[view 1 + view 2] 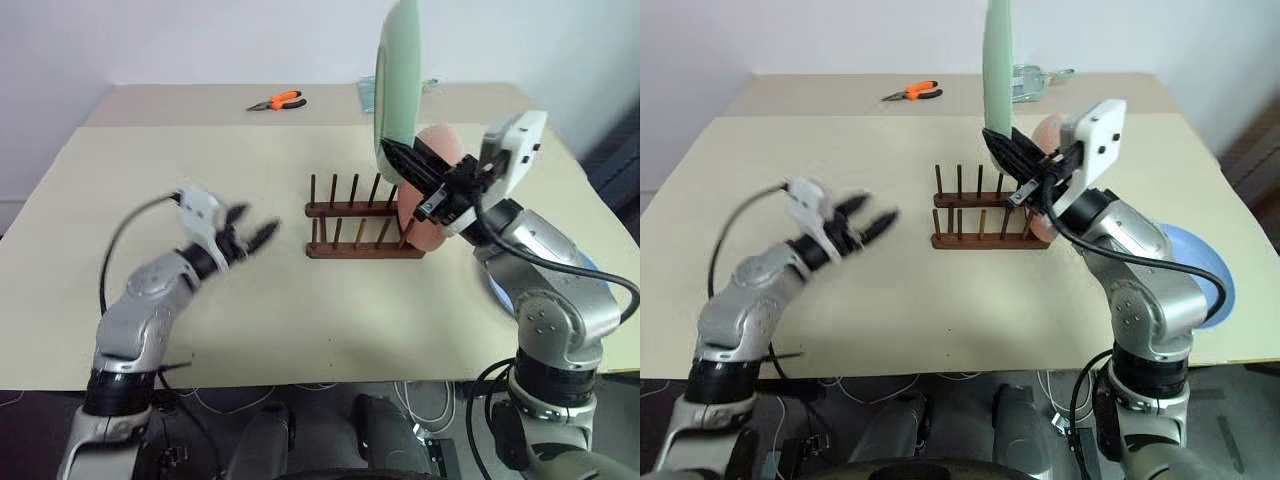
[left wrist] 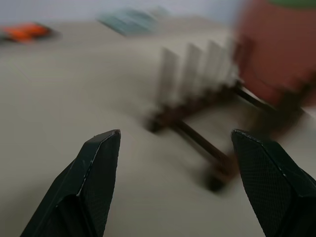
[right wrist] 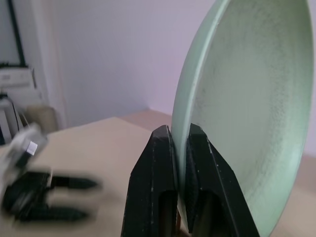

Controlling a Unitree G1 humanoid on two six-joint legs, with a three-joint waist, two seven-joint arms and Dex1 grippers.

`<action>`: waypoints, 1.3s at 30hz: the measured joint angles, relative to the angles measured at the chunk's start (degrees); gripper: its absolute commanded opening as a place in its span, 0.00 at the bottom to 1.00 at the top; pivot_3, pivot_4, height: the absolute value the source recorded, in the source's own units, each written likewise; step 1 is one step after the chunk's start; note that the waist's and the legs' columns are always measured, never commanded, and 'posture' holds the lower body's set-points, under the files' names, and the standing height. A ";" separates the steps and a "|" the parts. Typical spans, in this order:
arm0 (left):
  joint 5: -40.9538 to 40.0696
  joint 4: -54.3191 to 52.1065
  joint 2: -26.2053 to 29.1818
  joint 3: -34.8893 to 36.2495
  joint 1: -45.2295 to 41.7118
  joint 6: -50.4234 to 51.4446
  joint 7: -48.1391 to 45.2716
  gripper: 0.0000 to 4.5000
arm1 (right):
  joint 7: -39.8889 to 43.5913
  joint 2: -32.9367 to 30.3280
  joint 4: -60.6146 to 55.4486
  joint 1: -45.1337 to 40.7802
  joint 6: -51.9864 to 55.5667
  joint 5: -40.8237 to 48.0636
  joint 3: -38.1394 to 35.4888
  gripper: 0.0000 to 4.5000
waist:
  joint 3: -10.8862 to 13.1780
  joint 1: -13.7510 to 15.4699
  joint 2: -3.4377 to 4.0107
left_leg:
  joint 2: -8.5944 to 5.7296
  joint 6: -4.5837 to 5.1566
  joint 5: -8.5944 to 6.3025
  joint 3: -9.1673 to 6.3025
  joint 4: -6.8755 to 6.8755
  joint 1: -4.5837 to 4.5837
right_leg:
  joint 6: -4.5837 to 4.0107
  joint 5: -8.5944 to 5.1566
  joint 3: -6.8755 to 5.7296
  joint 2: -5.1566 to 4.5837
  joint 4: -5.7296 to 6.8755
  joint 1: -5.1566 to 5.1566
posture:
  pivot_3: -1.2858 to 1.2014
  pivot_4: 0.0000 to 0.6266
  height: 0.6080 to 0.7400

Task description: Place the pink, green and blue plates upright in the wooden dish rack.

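Right eye view: right gripper (image 1: 1002,140) clamps the green plate (image 1: 997,65) upright, upper centre, directly above the rack (image 1: 980,215); left gripper (image 1: 872,222) spread, empty.

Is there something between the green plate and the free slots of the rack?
Nothing visible. The right gripper holds the green plate upright above the rack. The pink plate stands at the rack's right end; the slots to its left are free.

I see a pale mint-green round plate (image 3: 256,98), salmon-pink round plate (image 1: 432,150), light-blue plate (image 1: 1200,262), dark-brown wooden rack (image 1: 362,228), orange-handled pliers (image 1: 277,101), beige desk (image 1: 250,300).
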 measured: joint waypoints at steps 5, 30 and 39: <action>-1.15 -2.13 2.34 -1.34 2.16 2.39 -5.60 0.81 | -3.26 0.03 -0.05 1.01 2.89 5.19 -0.08 0.00 | 0.06 0.60 0.16 | -0.02 0.01 0.00 -0.03 0.12 -0.04 | 0.00 -0.02 -0.01 -0.03 -0.05 0.07 | 0.52 0.24 1.00; -1.03 -7.21 0.04 -2.95 2.11 3.07 -5.75 0.82 | -2.43 -11.03 3.62 -0.20 -3.06 -4.01 8.51 0.74 | 0.07 0.52 0.16 | -0.05 0.01 0.00 -0.01 0.10 -0.04 | 0.04 -0.03 -0.05 -0.06 -0.09 0.09 | 0.52 0.24 1.00; 1.57 -3.66 -0.72 -8.40 -2.20 1.70 -9.65 0.82 | 4.20 -28.22 -4.65 5.60 1.05 0.76 -11.92 0.99 | 0.04 2.27 0.02 | -0.06 0.09 -0.04 -0.07 0.16 -0.11 | 0.06 -0.08 -0.16 -0.09 -0.30 0.28 | 0.52 0.24 1.00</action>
